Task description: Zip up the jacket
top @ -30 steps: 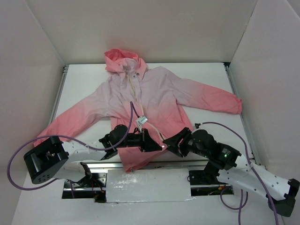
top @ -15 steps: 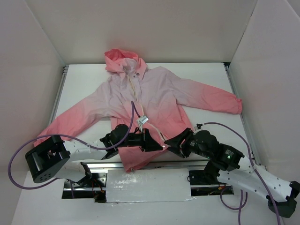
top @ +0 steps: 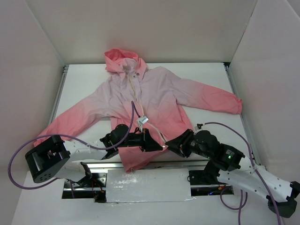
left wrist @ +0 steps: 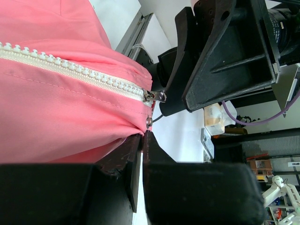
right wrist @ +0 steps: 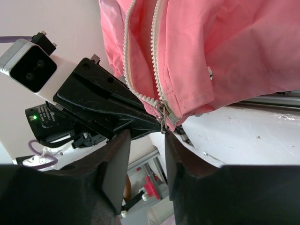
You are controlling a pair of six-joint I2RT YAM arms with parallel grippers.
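Note:
The jacket (top: 159,91) lies spread on the white table, hood at the far end and coral hem near the arms. Its pale zipper (top: 133,89) runs down the front. My left gripper (top: 157,144) is shut on the hem of the jacket (left wrist: 70,122), just beside the zipper slider (left wrist: 153,96). My right gripper (top: 169,145) sits right of it at the hem. In the right wrist view its jaws stand open, and the slider's metal pull (right wrist: 162,123) hangs at the tip of the right finger (right wrist: 180,154). Above the slider the two tooth rows (right wrist: 140,51) run apart.
White walls (top: 37,56) box in the table on three sides. A white tag (top: 142,120) sits on the left gripper's camera. Purple cables (top: 133,110) loop over both arms. A metal rail and a silvery plate (top: 147,185) run along the near edge.
My right gripper has edged slightly right and its jaws have narrowed. The left gripper and the jacket have stayed put.

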